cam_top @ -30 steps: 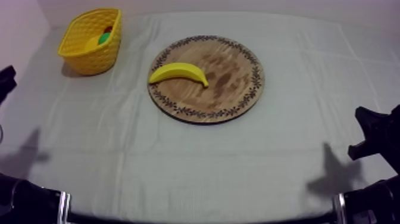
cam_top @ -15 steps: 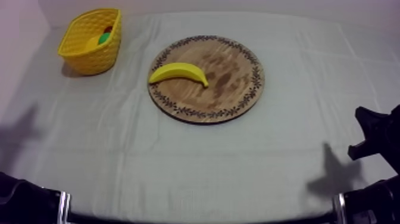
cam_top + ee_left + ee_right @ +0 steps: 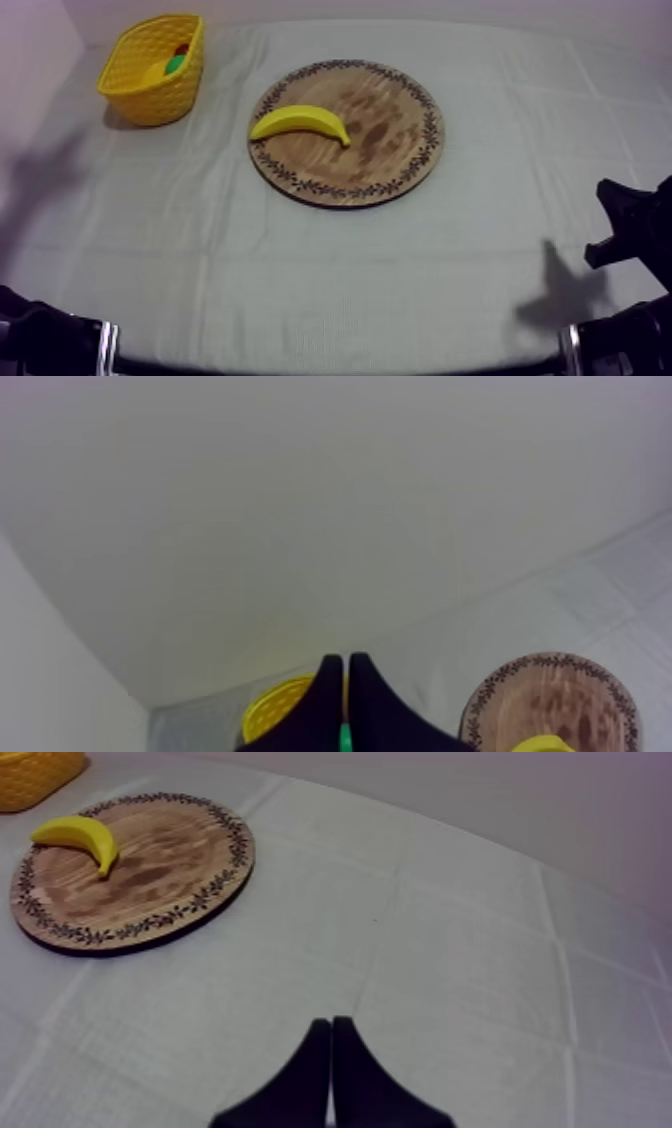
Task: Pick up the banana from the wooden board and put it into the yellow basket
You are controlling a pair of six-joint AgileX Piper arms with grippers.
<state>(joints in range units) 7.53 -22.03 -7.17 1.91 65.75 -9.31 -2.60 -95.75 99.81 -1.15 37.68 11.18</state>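
Yellow basket (image 3: 150, 68) stands at the bench's (image 3: 300, 270) far left corner, with green and red bits showing inside it. Left claw (image 3: 346, 668), fingers pressed together on nothing, points toward the basket. Banana (image 3: 298, 122) lies on the left half of the round wooden board (image 3: 390, 150), mid-bench. Right claw (image 3: 331, 1030), likewise pressed together, hangs over bare cloth right of the board.

There are 1 banana (image 3: 300, 120), 1 round wooden board (image 3: 392, 140) and 1 yellow basket (image 3: 150, 88).
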